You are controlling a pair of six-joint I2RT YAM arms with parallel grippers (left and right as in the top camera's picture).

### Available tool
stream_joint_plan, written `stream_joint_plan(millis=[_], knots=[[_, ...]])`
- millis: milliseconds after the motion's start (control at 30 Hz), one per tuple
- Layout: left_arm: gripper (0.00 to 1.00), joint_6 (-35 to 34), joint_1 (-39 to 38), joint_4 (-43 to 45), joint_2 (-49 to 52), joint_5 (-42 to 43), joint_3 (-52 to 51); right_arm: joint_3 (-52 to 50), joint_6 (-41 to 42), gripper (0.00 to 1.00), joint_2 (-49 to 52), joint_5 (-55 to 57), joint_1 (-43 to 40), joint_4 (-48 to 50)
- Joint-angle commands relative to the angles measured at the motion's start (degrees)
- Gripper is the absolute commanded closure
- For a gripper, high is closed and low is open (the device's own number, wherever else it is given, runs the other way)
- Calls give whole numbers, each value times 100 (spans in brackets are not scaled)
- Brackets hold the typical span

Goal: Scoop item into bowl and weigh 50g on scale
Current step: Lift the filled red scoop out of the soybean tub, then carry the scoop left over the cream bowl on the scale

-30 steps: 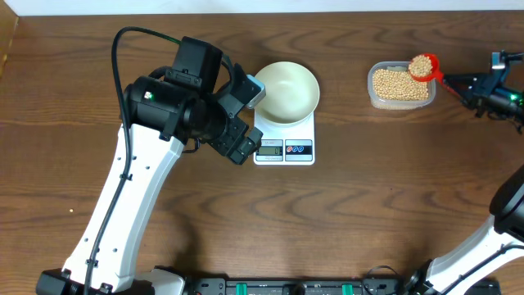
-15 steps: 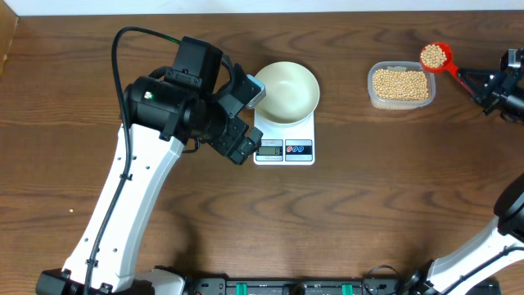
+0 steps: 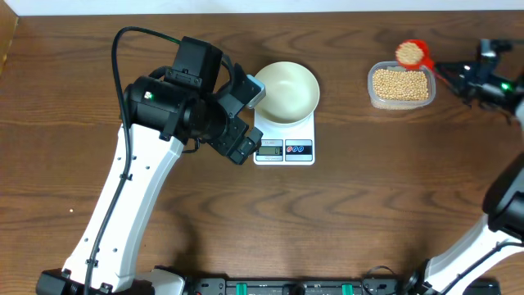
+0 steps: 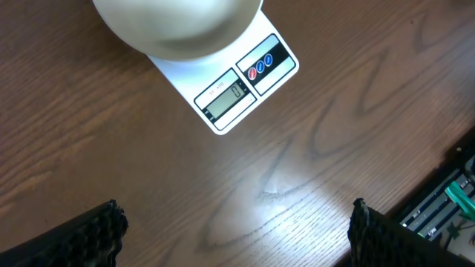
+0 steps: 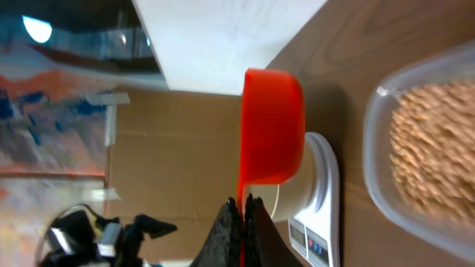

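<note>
Red scoop (image 5: 273, 126) of beans (image 3: 407, 52) beside tub (image 3: 399, 105)

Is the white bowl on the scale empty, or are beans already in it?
Empty. From overhead, the bowl is bare white inside; beans show only in the red scoop and the clear tub.

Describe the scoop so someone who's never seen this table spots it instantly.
Look to the far right end of the brown wooden table, where a clear rectangular plastic tub of pale-tan beans sits. At its far edge the right hand holds a small round red plastic scoop heaped with beans, the only red thing nearby.
</note>
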Motion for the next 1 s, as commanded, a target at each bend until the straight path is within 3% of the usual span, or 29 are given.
stream_joint_plan(millis=[0, 233, 433, 567, 967], knots=[[2, -55, -2, 0, -92, -35, 55, 15, 1054, 99, 48, -96, 535, 769], [2, -55, -2, 0, -92, -35, 55, 15, 2623, 99, 48, -37, 1502, 2653], [2, -55, -2, -2, -92, -35, 55, 15, 3202, 99, 48, 81, 2118, 3143], [2, -55, -2, 0, -92, -35, 55, 15, 3128, 99, 48, 160, 2420, 3139], [2, -55, -2, 0, -92, -35, 55, 15, 1829, 99, 48, 444, 3016, 3053]])
